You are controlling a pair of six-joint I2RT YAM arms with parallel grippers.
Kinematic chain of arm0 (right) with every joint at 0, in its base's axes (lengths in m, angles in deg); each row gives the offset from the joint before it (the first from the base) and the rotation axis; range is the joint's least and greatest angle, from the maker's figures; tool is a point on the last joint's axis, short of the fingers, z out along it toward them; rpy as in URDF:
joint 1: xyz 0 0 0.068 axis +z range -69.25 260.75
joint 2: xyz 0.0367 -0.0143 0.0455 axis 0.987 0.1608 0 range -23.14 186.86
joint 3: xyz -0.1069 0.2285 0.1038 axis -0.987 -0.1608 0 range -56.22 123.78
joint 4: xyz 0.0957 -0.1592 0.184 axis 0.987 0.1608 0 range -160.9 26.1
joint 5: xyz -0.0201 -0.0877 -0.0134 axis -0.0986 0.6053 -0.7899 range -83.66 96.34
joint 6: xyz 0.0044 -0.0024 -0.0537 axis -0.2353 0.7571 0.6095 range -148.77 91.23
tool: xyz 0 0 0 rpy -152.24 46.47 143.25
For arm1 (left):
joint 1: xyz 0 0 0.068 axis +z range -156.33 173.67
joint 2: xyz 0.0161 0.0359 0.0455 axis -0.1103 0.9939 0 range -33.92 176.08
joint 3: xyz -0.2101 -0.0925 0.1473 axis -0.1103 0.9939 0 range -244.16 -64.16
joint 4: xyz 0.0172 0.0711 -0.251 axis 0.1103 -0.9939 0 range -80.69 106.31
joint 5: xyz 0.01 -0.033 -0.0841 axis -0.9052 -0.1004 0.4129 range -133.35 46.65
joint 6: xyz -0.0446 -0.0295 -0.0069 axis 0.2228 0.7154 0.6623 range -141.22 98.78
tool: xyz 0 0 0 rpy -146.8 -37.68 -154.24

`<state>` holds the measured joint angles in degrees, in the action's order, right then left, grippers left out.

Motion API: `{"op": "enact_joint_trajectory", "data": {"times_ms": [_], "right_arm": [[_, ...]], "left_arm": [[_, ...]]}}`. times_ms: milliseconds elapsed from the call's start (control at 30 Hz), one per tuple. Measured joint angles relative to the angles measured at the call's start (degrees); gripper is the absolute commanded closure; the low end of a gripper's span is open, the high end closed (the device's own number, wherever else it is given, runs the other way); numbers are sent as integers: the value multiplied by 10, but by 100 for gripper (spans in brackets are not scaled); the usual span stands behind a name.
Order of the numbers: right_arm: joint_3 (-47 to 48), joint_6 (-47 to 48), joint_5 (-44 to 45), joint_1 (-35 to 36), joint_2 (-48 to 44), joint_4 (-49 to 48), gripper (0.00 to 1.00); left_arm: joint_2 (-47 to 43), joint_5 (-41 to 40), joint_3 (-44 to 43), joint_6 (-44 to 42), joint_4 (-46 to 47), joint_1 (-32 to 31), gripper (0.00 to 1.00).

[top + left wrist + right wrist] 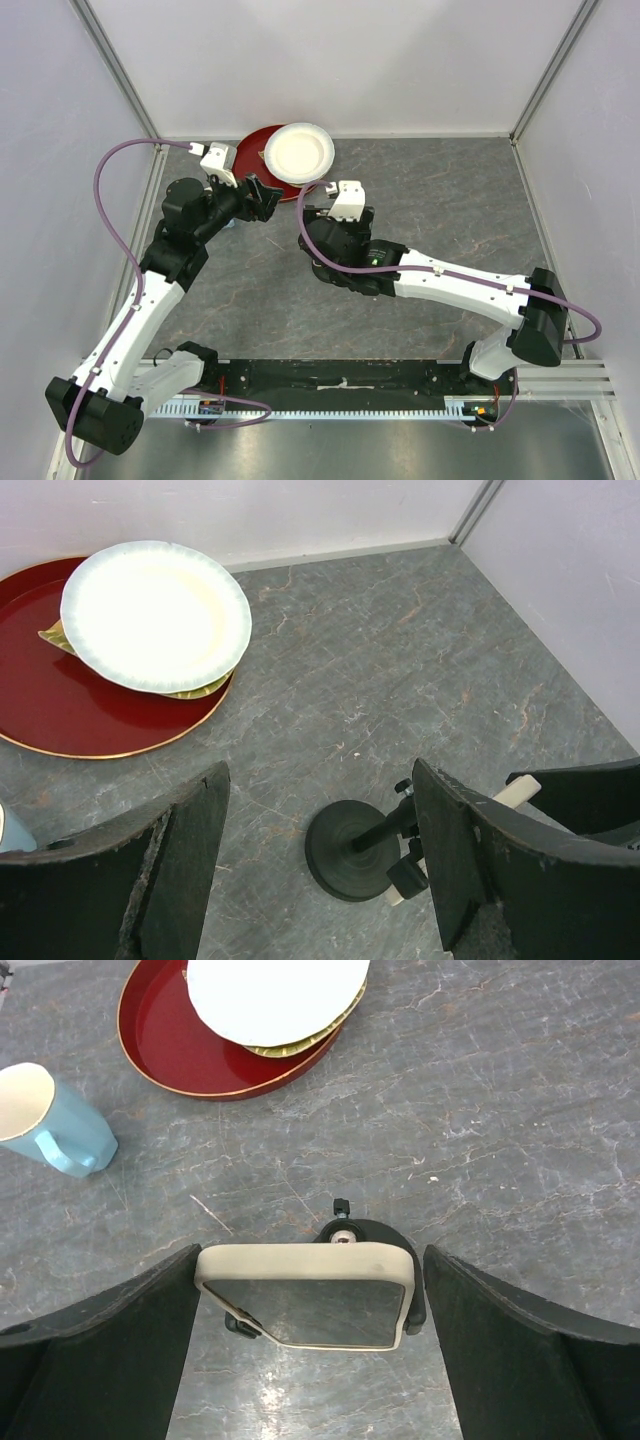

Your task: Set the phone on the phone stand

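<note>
The phone [310, 1295], black screen with a cream case rim, sits tilted on the bracket of the black phone stand [352, 1230]. It lies between the fingers of my right gripper [312, 1260], which is open. The left finger is at the phone's edge and a small gap shows on the right. My left gripper [318, 800] is open and empty, just left of the stand's round base [345, 850]. A cream edge of the phone [518, 792] shows there. In the top view the right wrist [340, 205] hides the phone and stand.
A red round tray [255, 150] with a white plate [299, 151] lies at the back by the wall. A light blue mug [50, 1120] stands left of the stand. Walls close in the table on three sides.
</note>
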<state>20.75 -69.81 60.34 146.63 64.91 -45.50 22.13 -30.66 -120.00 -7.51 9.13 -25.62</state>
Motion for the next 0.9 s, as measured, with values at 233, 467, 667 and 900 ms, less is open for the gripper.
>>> {"op": "enact_joint_trajectory", "data": {"times_ms": [233,467,667,900], "right_arm": [[1,-39,9,0,2,5,10],[21,-53,24,0,24,21,13],[32,-57,40,1,36,26,28],[40,-58,56,2,45,28,100]], "left_arm": [[0,0,0,0,0,0,21],[2,-1,0,2,0,1,21],[9,-1,0,5,0,1,21],[10,-1,2,6,0,1,22]]}}
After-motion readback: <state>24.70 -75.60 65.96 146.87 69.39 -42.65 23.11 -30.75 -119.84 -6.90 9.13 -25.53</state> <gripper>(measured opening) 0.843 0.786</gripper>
